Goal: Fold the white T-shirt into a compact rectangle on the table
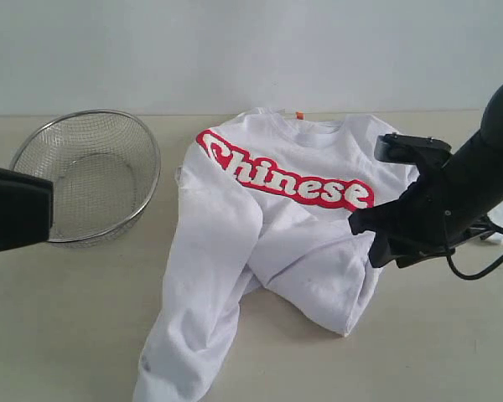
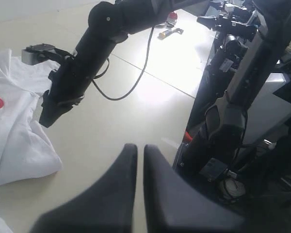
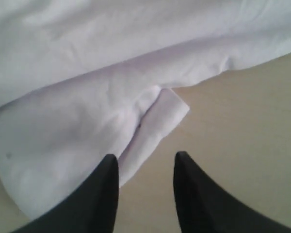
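Observation:
The white T-shirt [image 1: 268, 226] lies partly folded on the table [image 1: 419, 335], its red "Chinese" band facing up and an orange neck tag [image 1: 300, 115] at the far edge. One long side is folded over and trails toward the near edge. My right gripper [image 3: 146, 158] hovers part open over the shirt's right folded edge [image 3: 157, 124], with cloth and bare table showing between its fingers; in the exterior view the right gripper [image 1: 370, 239] sits low at the shirt's right side. My left gripper [image 2: 139, 148] is shut on nothing, away from the shirt [image 2: 14, 141].
A round wire-mesh basket [image 1: 88, 176] stands at the table's back left. The left arm [image 1: 12, 219] juts in from the left edge beside it. The left wrist view shows the right arm [image 2: 82, 63] with its cable, and machine frames [image 2: 242, 97] past the table's edge.

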Controlling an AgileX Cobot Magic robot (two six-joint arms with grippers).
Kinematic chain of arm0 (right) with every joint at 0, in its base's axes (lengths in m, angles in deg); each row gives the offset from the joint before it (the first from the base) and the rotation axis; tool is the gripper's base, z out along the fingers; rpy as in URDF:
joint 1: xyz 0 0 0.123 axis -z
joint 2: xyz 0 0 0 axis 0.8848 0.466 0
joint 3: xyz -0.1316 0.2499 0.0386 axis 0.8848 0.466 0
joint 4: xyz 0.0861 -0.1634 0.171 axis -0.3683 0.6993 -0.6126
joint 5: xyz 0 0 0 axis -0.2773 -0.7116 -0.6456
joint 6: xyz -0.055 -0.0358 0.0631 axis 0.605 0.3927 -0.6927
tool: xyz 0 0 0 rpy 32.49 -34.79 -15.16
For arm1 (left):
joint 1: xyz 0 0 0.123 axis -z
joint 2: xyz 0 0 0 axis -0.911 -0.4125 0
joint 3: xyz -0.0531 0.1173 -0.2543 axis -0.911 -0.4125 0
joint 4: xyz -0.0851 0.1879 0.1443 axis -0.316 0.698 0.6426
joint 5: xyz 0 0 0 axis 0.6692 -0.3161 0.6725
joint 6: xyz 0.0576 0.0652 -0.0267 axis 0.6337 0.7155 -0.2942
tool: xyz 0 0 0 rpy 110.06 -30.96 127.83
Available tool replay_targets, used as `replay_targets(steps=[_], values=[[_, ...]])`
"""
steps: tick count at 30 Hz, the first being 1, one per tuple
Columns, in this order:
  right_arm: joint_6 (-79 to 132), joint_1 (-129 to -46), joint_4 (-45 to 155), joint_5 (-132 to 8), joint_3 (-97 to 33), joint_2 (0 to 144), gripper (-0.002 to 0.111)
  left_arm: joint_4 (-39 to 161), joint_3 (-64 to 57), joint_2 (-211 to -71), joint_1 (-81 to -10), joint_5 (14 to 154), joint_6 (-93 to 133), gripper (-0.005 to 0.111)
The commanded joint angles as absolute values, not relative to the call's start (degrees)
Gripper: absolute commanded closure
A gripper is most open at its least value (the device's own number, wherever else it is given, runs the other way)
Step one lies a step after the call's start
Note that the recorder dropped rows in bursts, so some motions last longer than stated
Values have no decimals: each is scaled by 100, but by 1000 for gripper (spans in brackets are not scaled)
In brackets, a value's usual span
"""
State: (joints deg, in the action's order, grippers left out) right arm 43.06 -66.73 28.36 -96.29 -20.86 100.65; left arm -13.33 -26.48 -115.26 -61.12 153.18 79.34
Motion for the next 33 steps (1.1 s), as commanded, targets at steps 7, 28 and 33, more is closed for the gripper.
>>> replay_targets(steps=[7,28,33], values=[[4150,-6675,2963,-9234,-2052,10213,76,-1416,-2670,-11525,-6091,15364,7959,102],[4138,-6687,2710,-8979,-2052,10599,76,-1414,-2670,-11525,-6091,15364,7959,102],[4138,-6698,2455,-8966,-2052,10753,76,-1414,-2670,-11525,-6091,15364,7974,102]])
